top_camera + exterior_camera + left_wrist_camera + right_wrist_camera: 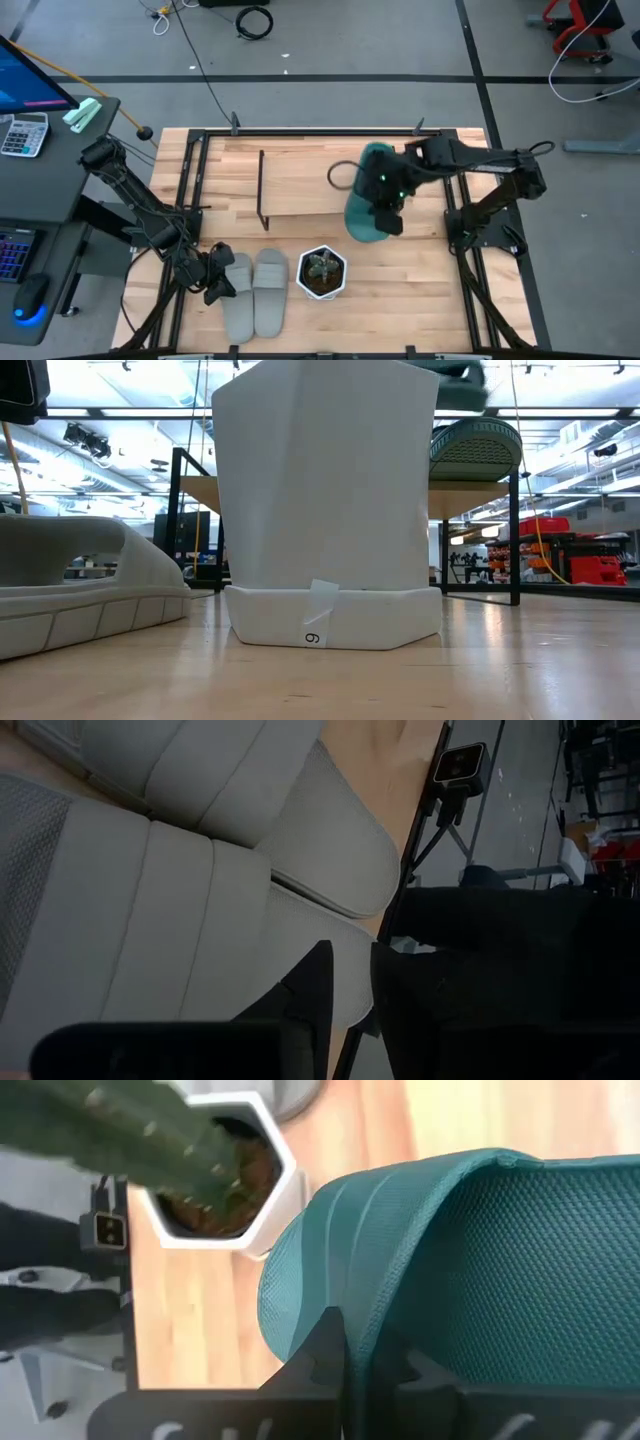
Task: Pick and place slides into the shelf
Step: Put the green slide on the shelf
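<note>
The right pincer point(388, 218) is clamped on the strap of a teal slide point(368, 205), holding it over the front right end of the shelf point(300, 182); in the right wrist view the dark fingers point(322, 1350) pinch the edge of the teal strap point(400, 1230), with the white hexagonal pot point(262, 1200) and its green plant point(110, 1130) on the counter point(200, 1310) beyond. From the low view the teal slide point(475, 448) shows its ribbed sole at the height of the shelf board point(470, 498), to the right of the pot point(325, 500), which fills the middle of that picture. The left pincer point(222, 280) hovers at the front left of the counter point(400, 300), above the outer edge of the grey pair of slides point(255, 290), which lie side by side just left of the pot point(322, 272). In the left wrist view the left arm's fingers point(312, 985) hover part open by the nearer grey slide point(150, 920), not gripping it, while the second grey slide point(290, 830) lies touching beside it. Only one teal slide can be made out clearly from above.
</note>
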Robot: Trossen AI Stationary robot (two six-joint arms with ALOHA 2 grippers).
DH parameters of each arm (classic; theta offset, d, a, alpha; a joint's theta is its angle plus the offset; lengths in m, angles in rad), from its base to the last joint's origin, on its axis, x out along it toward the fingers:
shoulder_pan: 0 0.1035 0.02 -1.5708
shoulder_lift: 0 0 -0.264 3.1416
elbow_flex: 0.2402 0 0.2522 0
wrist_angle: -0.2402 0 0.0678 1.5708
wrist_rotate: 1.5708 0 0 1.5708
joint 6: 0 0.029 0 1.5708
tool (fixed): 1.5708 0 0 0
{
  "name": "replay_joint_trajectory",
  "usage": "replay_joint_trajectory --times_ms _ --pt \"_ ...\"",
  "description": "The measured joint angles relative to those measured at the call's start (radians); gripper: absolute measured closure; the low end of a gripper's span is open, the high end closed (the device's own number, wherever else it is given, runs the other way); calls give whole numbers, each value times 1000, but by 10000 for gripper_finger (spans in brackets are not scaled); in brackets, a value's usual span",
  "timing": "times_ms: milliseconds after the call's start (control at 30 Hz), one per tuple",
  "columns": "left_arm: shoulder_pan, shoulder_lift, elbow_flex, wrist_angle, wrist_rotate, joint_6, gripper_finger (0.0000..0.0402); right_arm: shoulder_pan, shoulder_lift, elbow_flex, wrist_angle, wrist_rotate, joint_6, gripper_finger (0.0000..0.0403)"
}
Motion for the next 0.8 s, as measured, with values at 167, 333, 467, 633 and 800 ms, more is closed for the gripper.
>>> replay_joint_trajectory --times_ms 167,333,467,633,800 --pt "0 0 0 0 0 -1 323 -102 0 0 0 -78 -70 393" --pt "0 0 0 0 -1 -5 328 -184 0 0 37 -166 -109 393" --pt "0 0 0 0 -18 -8 325 -233 0 0 106 -236 -126 393" --pt "0 0 0 0 -27 -24 320 -282 3 0 217 -325 -140 393" --pt "0 0 0 1 -27 -24 322 -323 52 0 257 -434 -148 393"
